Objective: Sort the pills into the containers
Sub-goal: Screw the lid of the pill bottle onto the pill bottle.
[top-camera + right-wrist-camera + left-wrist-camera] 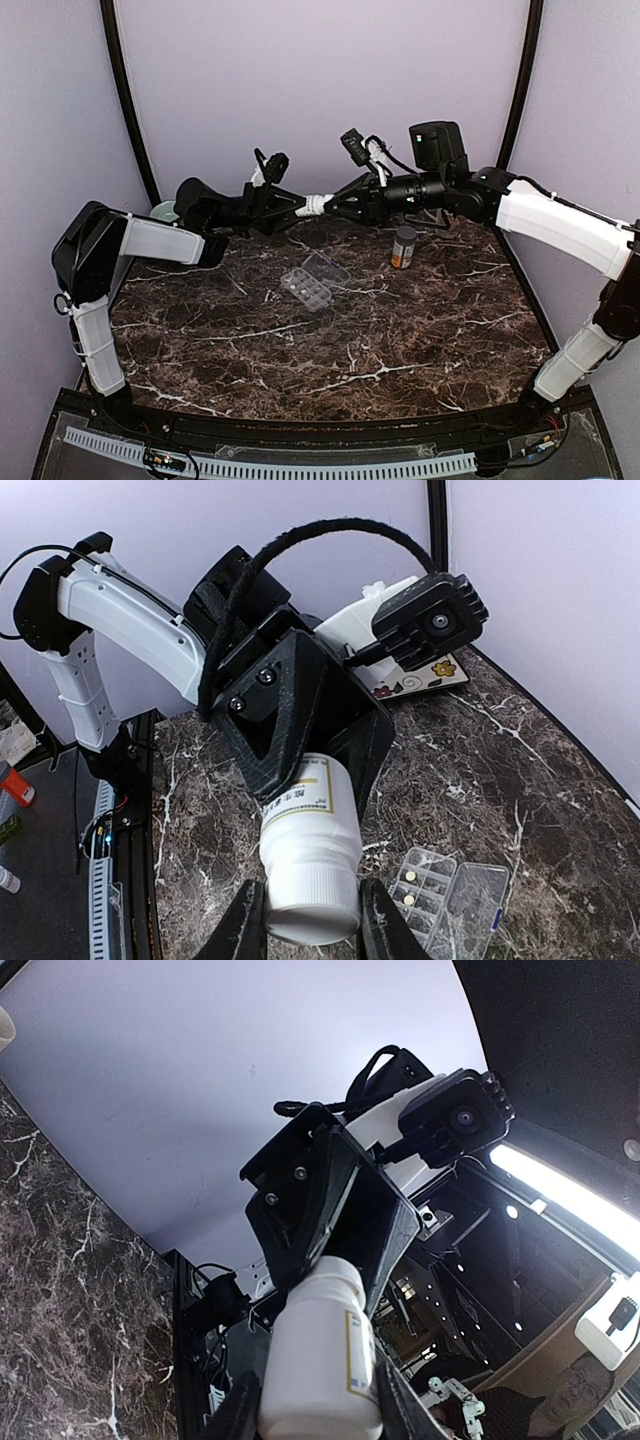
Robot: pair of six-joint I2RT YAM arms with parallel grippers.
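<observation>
Where the two arms meet above the far side of the dark marble table (420, 340), the left gripper (300, 206) and right gripper (338, 205) each clamp one end of a small white plastic bottle (318, 203). A flat clear plastic organiser box (306, 287) lies open on the table beneath, near an amber bottle with a grey cap (404, 247).

From the left wrist, the fingers (238, 1412) squeeze the bottle's body.

From the right wrist, the fingers (245, 925) pinch its ribbed cap. What seem to be small pale pills (410, 877) sit in the box's compartments.

Counting what's showing
2 arms reaching in: L arm (150, 240), R arm (555, 222); 1 white bottle (318, 203), 1 amber bottle (403, 247), 1 clear box (312, 285) w/ 2 pills (407, 877) showing.
</observation>
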